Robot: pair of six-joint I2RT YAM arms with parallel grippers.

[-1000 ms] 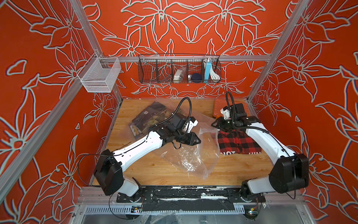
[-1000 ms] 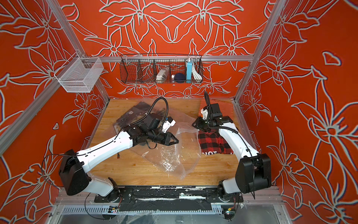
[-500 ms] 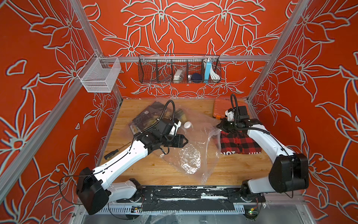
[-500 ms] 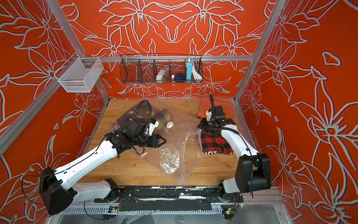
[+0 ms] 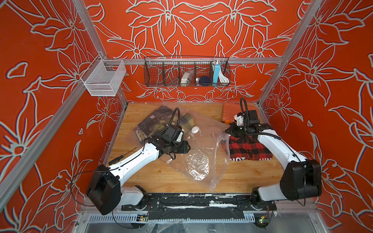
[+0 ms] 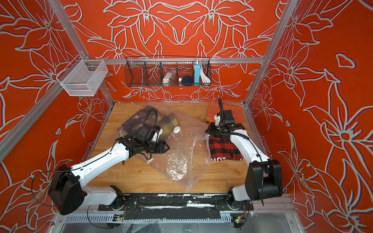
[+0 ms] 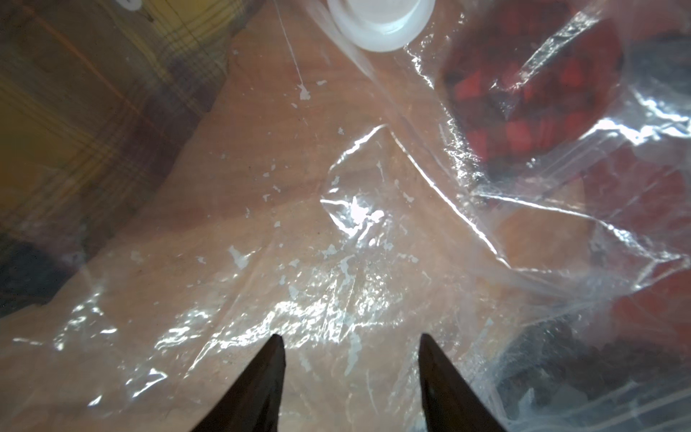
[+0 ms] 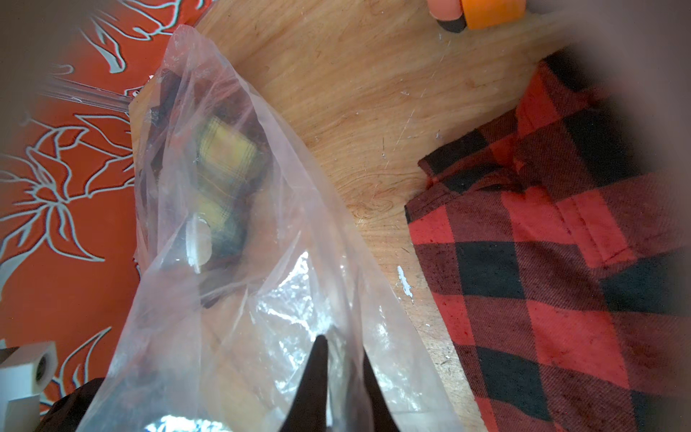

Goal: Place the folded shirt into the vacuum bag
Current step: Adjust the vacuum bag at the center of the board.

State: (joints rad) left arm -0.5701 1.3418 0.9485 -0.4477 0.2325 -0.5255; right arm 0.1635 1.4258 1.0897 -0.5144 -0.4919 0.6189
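The clear crinkly vacuum bag lies across the middle of the wooden table, its white valve towards the back. The folded shirt, red and black plaid, lies flat on the table to the right of the bag's mouth, outside it. My left gripper hovers open over the bag's left part, with nothing between its fingers. My right gripper is shut on the bag's film at the mouth's far edge, beside the shirt's back corner.
A dark and yellow plaid bundle lies at the back left, partly under the plastic. An orange case sits at the back right. A screwdriver lies by the left wall. A black wire basket and a white mesh basket hang above.
My left gripper opened, let go of the bag and drew back to the left. My right gripper shut on the bag's edge and shifted slightly to the right and a little towards the front.
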